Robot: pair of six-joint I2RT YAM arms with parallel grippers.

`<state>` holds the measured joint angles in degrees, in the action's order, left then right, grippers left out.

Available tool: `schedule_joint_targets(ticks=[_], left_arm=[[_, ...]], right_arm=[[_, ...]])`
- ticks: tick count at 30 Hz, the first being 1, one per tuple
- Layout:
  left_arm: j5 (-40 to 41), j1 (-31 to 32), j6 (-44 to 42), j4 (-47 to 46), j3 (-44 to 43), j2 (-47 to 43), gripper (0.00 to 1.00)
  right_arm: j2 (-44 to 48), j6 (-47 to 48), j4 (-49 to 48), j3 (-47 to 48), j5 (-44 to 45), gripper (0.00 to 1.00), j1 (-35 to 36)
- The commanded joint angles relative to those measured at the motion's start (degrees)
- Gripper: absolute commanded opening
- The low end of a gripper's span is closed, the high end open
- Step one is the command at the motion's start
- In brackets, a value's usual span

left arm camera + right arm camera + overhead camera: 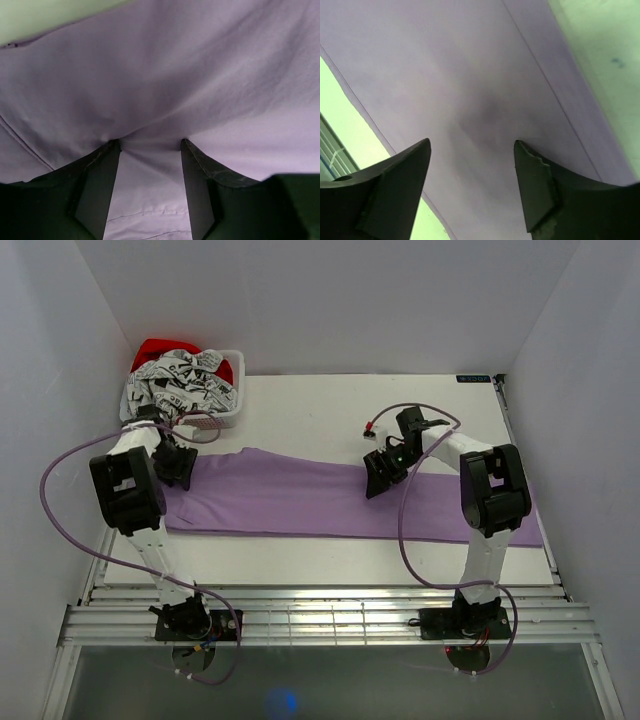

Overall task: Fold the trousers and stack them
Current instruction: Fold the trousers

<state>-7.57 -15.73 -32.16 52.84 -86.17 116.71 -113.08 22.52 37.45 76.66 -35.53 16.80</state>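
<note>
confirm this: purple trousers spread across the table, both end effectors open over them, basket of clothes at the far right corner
One slip: the basket sits at the far left corner of the table, as the top external view shows. The rest stands: the trousers lie spread across it, with the left end effector and right end effector both open over them.

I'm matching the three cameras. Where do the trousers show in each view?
Top external: the trousers lie as a long band across the middle of the table.
Left wrist: they fill nearly all of it, bar the top-left corner.
Right wrist: a wide diagonal band, top left to bottom right.
Shared landmark: the pale table, in the left wrist's top-left corner and beside the band in the right wrist.
</note>
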Motion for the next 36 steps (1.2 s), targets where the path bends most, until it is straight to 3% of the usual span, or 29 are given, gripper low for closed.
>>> schedule_joint_targets(ticks=[1,5,10,13,17,19,28,36], left_arm=[[9.9,-1.4,-4.0,-9.4,0.4,0.4,0.64],[12.2,-4.0,-6.9,-9.3,2.0,-2.8,0.64],[2.0,-4.0,-7.0,-6.9,3.5,-10.6,0.66],[-0.7,-3.2,-5.5,-5.6,4.3,-14.4,0.67],[-4.3,-2.5,-3.3,-4.0,5.7,-16.6,0.66],[-5.3,-1.4,-2.3,-3.4,6.1,-17.8,0.66],[-6.8,3.2,0.1,-1.5,9.1,-22.1,0.67],[-5.9,5.3,0.8,-1.7,10.9,-24.2,0.67]], right_arm=[[4.2,0.6,-1.2,3.3,4.7,0.75,-1.5],[11.2,1.0,1.0,3.1,4.2,0.84,-6.7],[18.9,5.2,6.8,0.7,5.8,0.85,-15.8],[22.1,6.7,8.0,-2.1,7.5,0.8,-25.7],[23.1,6.9,6.9,-5.1,11.5,0.6,-39.2],[22.5,6.2,5.5,-6.9,14.1,0.57,-44.2],[19.2,6.9,-3.1,-14.7,21.8,0.62,-52.1],[15.3,8.6,-10.8,-21.3,27.9,0.66,-52.4]])
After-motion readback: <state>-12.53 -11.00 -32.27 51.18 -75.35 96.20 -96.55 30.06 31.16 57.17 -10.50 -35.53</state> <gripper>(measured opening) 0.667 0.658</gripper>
